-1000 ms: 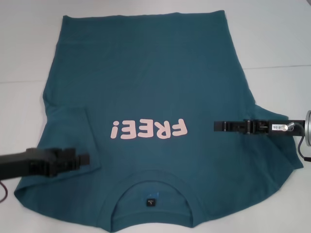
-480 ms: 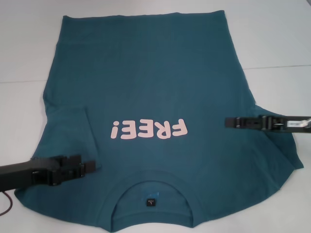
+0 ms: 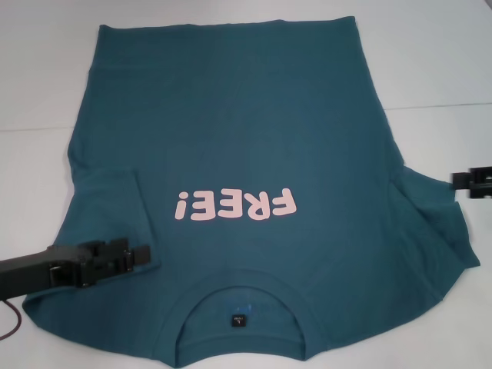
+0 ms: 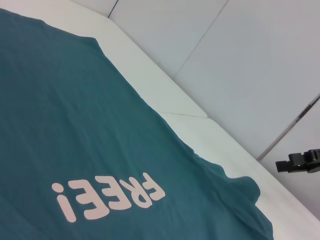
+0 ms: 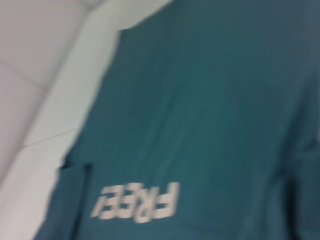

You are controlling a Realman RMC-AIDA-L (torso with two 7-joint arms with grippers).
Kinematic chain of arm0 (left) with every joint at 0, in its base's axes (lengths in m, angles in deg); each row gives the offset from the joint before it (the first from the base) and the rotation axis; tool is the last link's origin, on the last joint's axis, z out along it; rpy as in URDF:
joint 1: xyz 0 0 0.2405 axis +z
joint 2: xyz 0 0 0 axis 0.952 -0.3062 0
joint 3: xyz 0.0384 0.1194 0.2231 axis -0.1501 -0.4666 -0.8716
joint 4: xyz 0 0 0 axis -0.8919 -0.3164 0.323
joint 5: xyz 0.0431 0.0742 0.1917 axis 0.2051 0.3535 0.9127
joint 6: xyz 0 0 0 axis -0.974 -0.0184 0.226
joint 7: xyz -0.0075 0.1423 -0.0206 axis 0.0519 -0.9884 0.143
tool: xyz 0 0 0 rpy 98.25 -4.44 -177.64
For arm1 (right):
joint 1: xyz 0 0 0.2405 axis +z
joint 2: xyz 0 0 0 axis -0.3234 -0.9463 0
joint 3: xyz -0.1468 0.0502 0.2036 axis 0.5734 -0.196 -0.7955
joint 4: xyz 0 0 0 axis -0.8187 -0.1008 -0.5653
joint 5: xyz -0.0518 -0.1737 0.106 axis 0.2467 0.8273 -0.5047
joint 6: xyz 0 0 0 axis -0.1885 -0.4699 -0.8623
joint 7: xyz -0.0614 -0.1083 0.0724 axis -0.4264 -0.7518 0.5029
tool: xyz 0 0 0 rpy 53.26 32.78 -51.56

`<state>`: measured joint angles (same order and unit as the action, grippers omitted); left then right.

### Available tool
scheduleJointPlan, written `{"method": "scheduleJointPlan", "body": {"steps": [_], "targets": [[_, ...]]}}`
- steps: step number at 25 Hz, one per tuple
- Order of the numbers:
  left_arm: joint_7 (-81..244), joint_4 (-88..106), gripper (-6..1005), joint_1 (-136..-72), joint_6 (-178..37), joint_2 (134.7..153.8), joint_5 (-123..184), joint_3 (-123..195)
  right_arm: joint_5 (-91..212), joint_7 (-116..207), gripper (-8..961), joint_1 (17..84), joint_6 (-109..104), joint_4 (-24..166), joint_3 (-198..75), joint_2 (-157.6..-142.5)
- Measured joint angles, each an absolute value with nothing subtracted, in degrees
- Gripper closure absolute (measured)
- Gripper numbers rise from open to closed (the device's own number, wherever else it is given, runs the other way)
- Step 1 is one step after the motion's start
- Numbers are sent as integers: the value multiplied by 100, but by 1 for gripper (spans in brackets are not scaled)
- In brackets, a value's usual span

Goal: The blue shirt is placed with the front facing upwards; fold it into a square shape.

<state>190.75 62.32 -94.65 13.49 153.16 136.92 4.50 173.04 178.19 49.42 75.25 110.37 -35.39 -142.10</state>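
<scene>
Left gripper, grip state unclear, over folded sleeve of shirt; right gripper, unclear too, at other sleeve's outer edge: may bunch cloth.

We see the large dark teal-blue short-sleeved cotton T-shirt spread flat on the white table, its front up, the pale pink "FREE!" lettering across the chest and the round collar with a small dark label nearest us. Our black left gripper hovers over the shirt's left sleeve, beside the collar. Our black right gripper sits at the frame's right edge, over the right sleeve's outer edge.
</scene>
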Motion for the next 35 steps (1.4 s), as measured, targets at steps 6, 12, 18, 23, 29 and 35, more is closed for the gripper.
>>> {"method": "scheduleJointPlan", "body": {"steps": [6, 12, 18, 23, 29, 35], "targets": [[19191, 6232, 367, -9501, 1321, 15325, 13685, 453, 18097, 18358, 363, 4953, 7266, 11201, -3641, -14233], [19204, 6225, 367, -9513, 1314, 15327, 13685, 457, 18355, 18584, 363, 4985, 6802, 11149, -3603, -14354], [19202, 6219, 367, -9512, 1293, 15328, 13685, 472, 18369, 18591, 363, 5073, 6482, 11036, -3587, -14474], [19190, 6117, 367, -9511, 1183, 15318, 13685, 483, 18471, 18556, 363, 5277, 6107, 10552, -3555, -14498], [19168, 6080, 367, -9511, 1089, 15318, 13685, 484, 18606, 18557, 364, 5471, 5833, 10337, -3549, -14572], [19156, 6023, 367, -9512, 1070, 15316, 13685, 484, 18776, 18556, 364, 5598, 5753, 10335, -3474, -14678]]}}
